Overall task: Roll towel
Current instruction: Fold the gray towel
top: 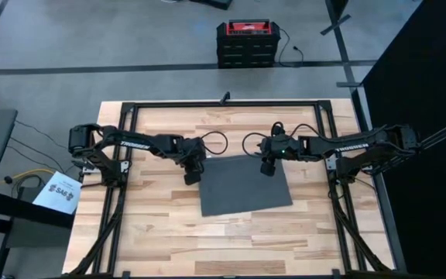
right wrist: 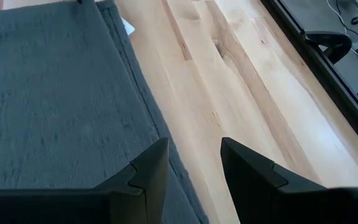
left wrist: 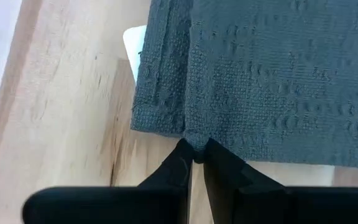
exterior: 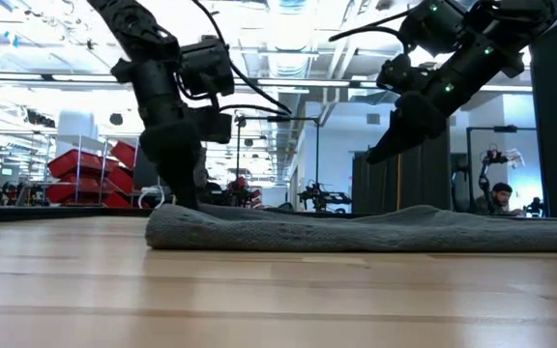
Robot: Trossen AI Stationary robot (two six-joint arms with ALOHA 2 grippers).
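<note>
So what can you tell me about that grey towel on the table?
The towel is plain dark grey woven cloth, soft-looking, with a hemmed edge and a small white tag peeking out at one side. It lies spread flat near the middle of the wooden table, not rolled yet. The left claw is shut on its edge near one corner. The right claw is open at the far edge, near the other corner.

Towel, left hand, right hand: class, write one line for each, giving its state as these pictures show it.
Towel: lying flat on the table, unrolled, one far corner pinched.
Left hand: shut on the towel's edge, down at the table.
Right hand: open, above the towel's other far corner, gripping nothing.
</note>
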